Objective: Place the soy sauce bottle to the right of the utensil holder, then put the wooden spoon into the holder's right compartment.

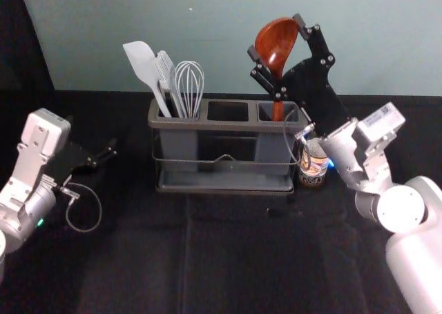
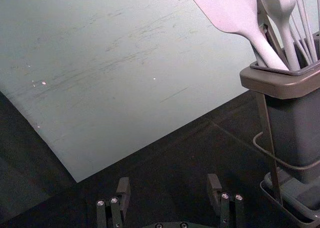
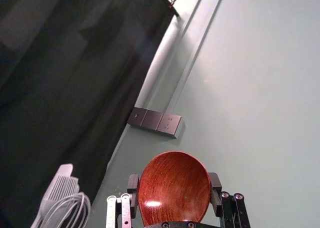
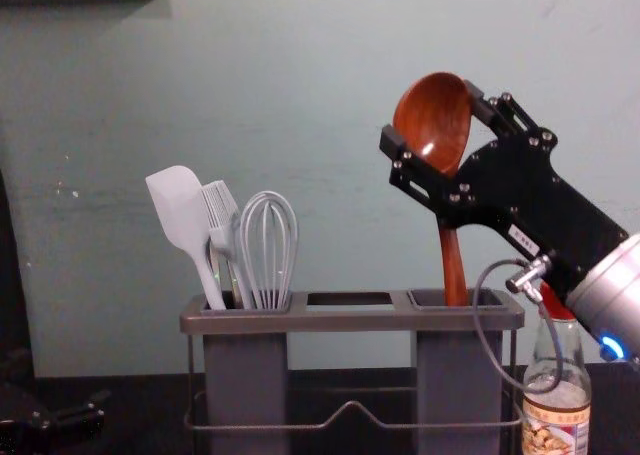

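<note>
The right end effector (image 1: 276, 38) is clamping the wooden spoon (image 1: 277, 54), handle dipping into the utensil holder's (image 1: 228, 127) right compartment (image 1: 273, 147); the left end effector (image 1: 110, 150), fingers apart, is idling leftward.

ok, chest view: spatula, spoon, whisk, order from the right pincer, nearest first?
1. Wooden spoon, held in the right pincer
2. Whisk, off to the left, at the left end of the holder
3. Spatula, same end, farthest left

Wall (image 1: 207, 45) is softly lit, black tablecloth (image 1: 152, 252) looks super murky, little glare spot on the wooden spoon (image 3: 175, 187) tbh.
</note>
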Controlling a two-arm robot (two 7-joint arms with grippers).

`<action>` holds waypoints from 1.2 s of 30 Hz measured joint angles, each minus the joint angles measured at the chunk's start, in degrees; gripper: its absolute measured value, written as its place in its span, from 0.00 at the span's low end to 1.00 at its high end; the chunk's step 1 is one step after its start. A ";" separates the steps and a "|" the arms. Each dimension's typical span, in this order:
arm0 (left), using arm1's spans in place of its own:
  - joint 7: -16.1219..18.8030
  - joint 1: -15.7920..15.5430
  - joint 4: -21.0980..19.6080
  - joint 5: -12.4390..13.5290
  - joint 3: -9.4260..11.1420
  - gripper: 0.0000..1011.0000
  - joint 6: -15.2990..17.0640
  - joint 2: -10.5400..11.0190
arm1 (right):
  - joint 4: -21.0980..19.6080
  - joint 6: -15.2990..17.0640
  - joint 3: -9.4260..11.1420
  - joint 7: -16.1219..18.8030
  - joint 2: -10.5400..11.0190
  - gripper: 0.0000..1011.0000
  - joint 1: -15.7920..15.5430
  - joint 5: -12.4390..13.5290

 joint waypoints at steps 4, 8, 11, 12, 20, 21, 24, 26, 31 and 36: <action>0.00 0.00 0.00 0.00 0.00 0.99 0.00 0.00 | 0.19 -0.35 0.15 0.08 0.03 0.83 -0.86 0.07; 0.00 0.00 0.00 0.00 0.00 0.99 0.00 0.00 | 0.45 -0.61 0.30 0.14 0.03 0.83 -1.71 0.13; 0.00 0.00 0.00 0.00 0.00 0.99 0.00 0.00 | 0.82 -0.75 0.40 0.21 0.01 0.83 -2.33 0.15; 0.00 0.00 0.00 0.00 0.00 0.99 0.00 0.00 | 0.92 -0.78 0.42 0.27 0.01 0.83 -2.44 0.15; 0.00 0.00 0.00 0.00 0.00 0.99 0.00 0.00 | 1.87 -1.35 0.41 0.61 -0.10 0.83 -3.38 0.14; 0.00 0.00 0.00 0.00 0.00 0.99 0.00 0.00 | 1.94 -1.40 0.42 0.75 -0.11 0.83 -3.52 0.12; 0.00 0.00 0.00 0.00 0.00 0.99 0.00 0.00 | 2.04 -1.48 0.53 0.77 -0.13 0.83 -3.82 0.09; 0.00 0.00 0.00 0.00 0.00 0.99 0.00 0.00 | 2.08 -1.51 0.59 0.78 -0.13 0.83 -3.96 0.07; 0.00 0.00 0.00 0.00 0.00 0.99 0.00 0.00 | 2.02 -1.59 0.90 0.78 -0.11 0.84 -4.37 0.05; 0.00 0.00 0.00 0.00 0.00 0.99 0.00 0.00 | 1.62 -1.59 1.16 0.78 -0.34 0.97 -4.37 0.32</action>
